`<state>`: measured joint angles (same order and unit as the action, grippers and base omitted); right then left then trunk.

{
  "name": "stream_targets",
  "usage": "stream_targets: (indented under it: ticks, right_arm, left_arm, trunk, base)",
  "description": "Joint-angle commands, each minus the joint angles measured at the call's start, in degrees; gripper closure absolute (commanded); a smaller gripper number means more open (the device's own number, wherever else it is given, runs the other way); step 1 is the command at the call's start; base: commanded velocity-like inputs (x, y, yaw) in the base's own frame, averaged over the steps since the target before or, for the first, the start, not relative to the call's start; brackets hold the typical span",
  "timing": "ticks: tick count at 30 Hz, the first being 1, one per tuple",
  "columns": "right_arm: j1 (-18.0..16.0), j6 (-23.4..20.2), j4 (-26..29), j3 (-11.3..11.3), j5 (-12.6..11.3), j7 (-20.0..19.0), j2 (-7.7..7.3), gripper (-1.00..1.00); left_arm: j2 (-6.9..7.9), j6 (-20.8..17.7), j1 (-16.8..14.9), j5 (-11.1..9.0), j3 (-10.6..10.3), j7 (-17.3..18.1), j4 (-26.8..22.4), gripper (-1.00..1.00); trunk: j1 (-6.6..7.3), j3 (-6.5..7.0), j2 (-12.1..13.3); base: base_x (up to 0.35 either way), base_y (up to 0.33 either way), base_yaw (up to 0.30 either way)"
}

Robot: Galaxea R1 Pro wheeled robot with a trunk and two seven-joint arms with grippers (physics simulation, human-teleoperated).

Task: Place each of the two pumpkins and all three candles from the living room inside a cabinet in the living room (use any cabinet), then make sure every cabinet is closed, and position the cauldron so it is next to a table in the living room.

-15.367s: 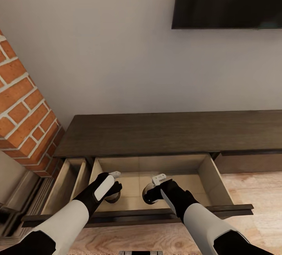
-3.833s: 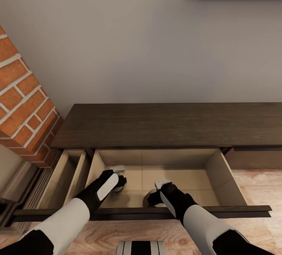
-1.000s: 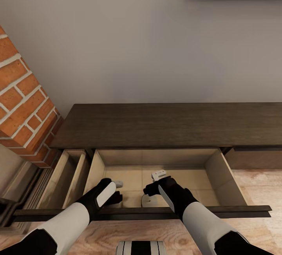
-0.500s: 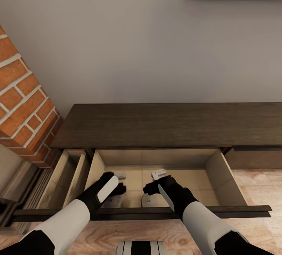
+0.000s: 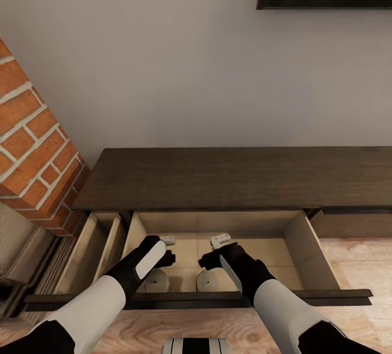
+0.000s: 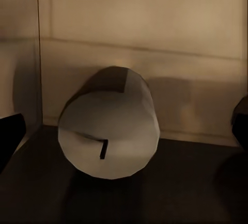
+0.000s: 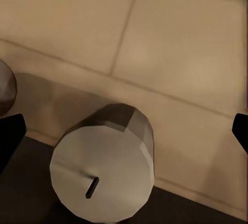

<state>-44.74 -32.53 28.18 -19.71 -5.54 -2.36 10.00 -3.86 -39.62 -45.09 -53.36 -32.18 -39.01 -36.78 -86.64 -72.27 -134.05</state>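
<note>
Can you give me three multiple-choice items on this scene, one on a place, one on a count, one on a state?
1. Where are the two candles?
A. on the cabinet top
B. inside the open middle drawer
C. on the wood floor

2. How many candles show in the drawer?
A. two
B. one
C. four

3. What is the state of the left hand?
A. shut on a candle
B. open, holding nothing
C. resting on the bricks

Answers: 1 B, the left candle and right candle stand on the pale floor of the drawer pulled out of the cabinet. 2 A, one candle under each hand. 3 B, the left hand has fingers apart, with its candle standing free.
</note>
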Motion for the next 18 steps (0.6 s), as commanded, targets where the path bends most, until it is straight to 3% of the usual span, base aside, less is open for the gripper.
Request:
stream_targets:
  ticks: [1, 18]
  right_arm:
    - [0.00, 0.00, -0.01, 0.01, 0.00, 0.01, 0.00, -1.00]
    - [0.00, 0.10, 0.02, 0.25, 0.05, 0.17, 0.00, -1.00]
  left_arm:
    - [0.00, 0.01, 0.00, -0.02, 0.00, 0.00, 0.01, -1.00]
    - [-0.01, 0.33, 0.00, 0.01, 0.06, 0.28, 0.12, -1.00]
  trunk:
    - [0.22, 0.18, 0.42]
    - [3.96, 3.24, 7.23]
  base:
    - [0.000, 0.000, 0.000]
    - [0.000, 0.000, 0.000]
